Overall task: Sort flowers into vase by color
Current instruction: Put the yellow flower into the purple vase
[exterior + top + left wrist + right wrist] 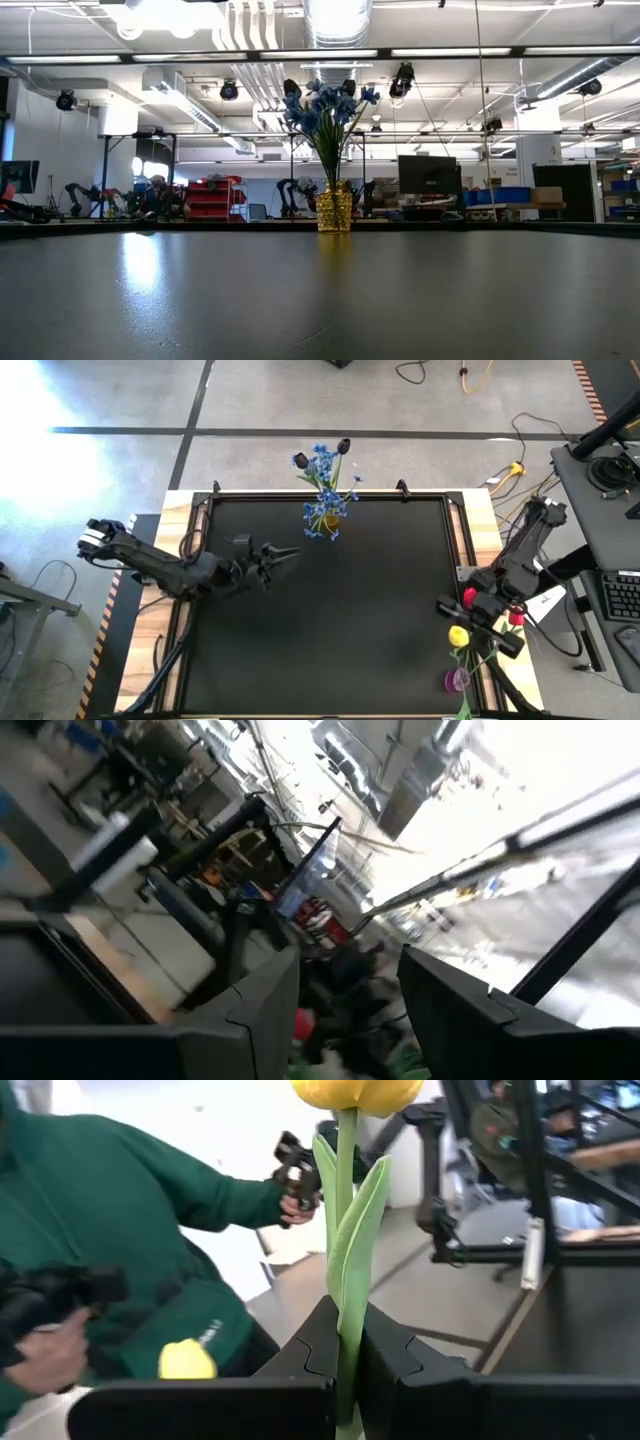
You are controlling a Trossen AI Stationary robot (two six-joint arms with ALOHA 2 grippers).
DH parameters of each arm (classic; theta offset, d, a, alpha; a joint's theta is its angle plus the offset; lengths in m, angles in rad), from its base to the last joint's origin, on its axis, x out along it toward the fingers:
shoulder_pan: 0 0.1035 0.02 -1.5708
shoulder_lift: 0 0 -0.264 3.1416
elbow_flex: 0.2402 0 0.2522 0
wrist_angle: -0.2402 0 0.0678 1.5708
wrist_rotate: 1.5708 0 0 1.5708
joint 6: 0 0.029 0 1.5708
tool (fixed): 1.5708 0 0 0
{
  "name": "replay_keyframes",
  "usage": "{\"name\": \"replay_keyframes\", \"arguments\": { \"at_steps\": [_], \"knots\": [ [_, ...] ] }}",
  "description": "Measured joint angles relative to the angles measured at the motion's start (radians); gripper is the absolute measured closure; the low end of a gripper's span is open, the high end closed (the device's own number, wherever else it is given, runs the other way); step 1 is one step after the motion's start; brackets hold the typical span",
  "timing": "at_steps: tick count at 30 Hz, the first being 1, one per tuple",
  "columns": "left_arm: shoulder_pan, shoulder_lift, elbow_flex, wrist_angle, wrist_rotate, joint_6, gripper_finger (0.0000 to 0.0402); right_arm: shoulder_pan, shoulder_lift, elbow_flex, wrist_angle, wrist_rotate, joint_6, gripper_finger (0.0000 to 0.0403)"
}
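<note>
A gold vase (330,518) stands at the table's far edge, also seen in the low view (334,210). It holds blue flowers (325,105) and near-black tulips (343,447). At the table's right edge my right gripper (470,622) is shut on a yellow tulip (458,635). In the right wrist view the tulip's head (355,1090) stands above the fingers. My left gripper (285,555) hovers over the left half of the table, open and empty, pointing toward the right; its wrist view shows the gap between its fingers (350,1020). My right gripper pinches the yellow tulip's green stem (347,1295) and a leaf lying along it between its two fingers, well below the head. The fingers lie across the stem. The head stands above the fingers; the stem runs down between them out of the picture.
Red flower heads (515,618) and a purple thing (455,680) sit near the table's right near corner by my right arm. A person in a green top (120,1230) holds control handles beyond the table. The black mat (350,640) lies between the arms.
</note>
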Motion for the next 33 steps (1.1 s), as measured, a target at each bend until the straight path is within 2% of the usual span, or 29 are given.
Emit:
{"name": "replay_keyframes", "arguments": {
  "at_steps": [3, 12, 20, 33],
  "knots": [
    [0.0, -0.009, 0.0, 0.001, 0.001, -0.057, 0.0237, 0.04, -0.025, -0.051, 0.058, 0.0, 0.0, 0.0393],
    [0.001, -0.012, 0.0, -0.001, 0.001, -0.032, 0.0237, 0.109, -0.035, -0.096, 0.07, 0.019, 0.003, 0.0394],
    [0.001, -0.012, 0.0, -0.001, 0.001, -0.035, 0.0237, 0.116, 0.035, -0.096, 0.149, 0.031, -0.002, 0.0394],
    [0.001, -0.012, 0.0, -0.003, 0.002, -0.035, 0.0237, 0.117, 0.091, -0.098, 0.091, -0.008, 0.018, 0.0389]
  ]
}}
